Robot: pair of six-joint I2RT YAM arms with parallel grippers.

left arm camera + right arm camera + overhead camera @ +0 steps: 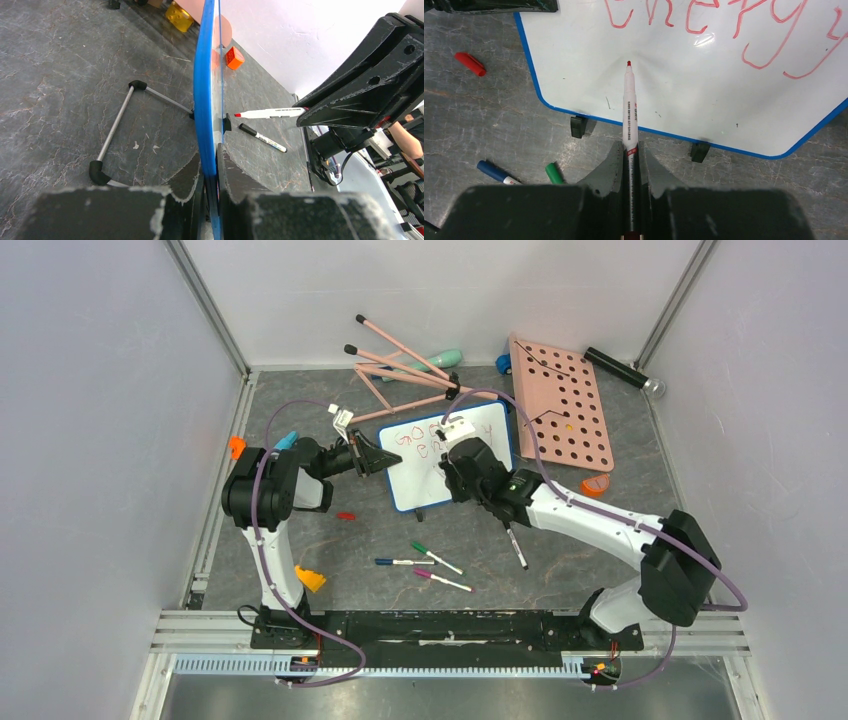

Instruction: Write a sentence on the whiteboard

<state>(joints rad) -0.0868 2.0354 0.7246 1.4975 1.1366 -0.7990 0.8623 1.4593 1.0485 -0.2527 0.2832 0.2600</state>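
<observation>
Left of the whiteboard [415, 488], the left gripper [378, 455] is closed on the board's left edge. In the left wrist view its fingers [187, 177] clamp the blue rim [204, 90] from both faces. A red cap [345, 515] lies on the table just beyond the board's near-left corner.

The whiteboard sits mid-table between the two arms, raised on small black feet [578, 126]. Judged from its thin panel, it is light and stiff with a slick face. It is likely to slide or tip under pen pressure, so it should be held by the rim, clear of the ink. Fresh ink will probably smear if touched.

The sentence [719, 17] is incomplete. Red letters fill the upper part and the lowest visible word reads "energy". The face below that word is bare.

Over the board, the right gripper [630, 155] is closed on a red marker [629, 110]. Its tip is at the bare face below "energy" and is held just off it.

On the near side of the board lie four loose markers [435, 557]. They are clear of the writing area but within the right arm's sweep. Pink sticks [400, 365] lie behind the board, one reaching its far edge. A pink pegboard [565, 400] lies to the right of the board, close to its far-right corner.
</observation>
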